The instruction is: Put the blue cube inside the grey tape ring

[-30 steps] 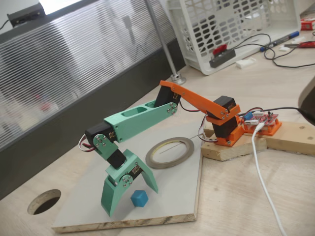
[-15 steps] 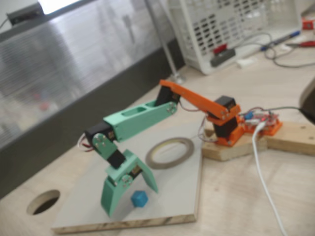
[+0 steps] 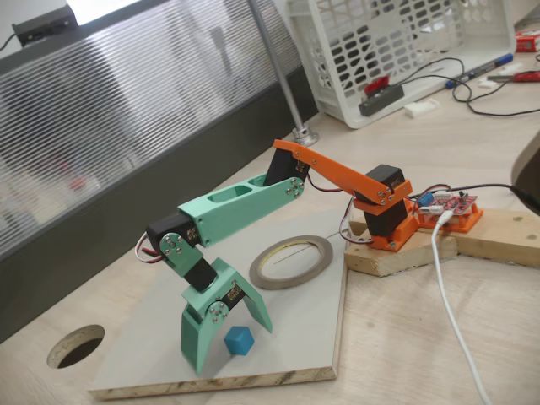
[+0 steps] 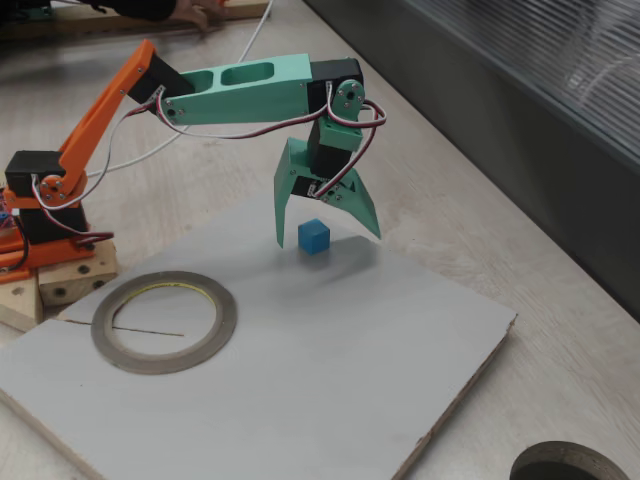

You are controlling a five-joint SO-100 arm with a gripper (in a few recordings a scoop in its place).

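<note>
1 blue cube (image 3: 239, 340) | 1 grey tape ring (image 3: 291, 261) | 1 gripper (image 3: 229, 343) spread, straddling cube

Two raised cameras face the pale grey wooden board (image 3: 295, 337) (image 4: 300, 350) from opposite sides, both near, both angled downward.

I'm looking at a pale wooden tabletop (image 3: 405, 354) with a dark round hole (image 3: 76, 346) cut in it, a ribbed translucent panel (image 3: 126, 110) behind, and a white plastic lattice basket (image 3: 405, 42) catching daylight.
</note>
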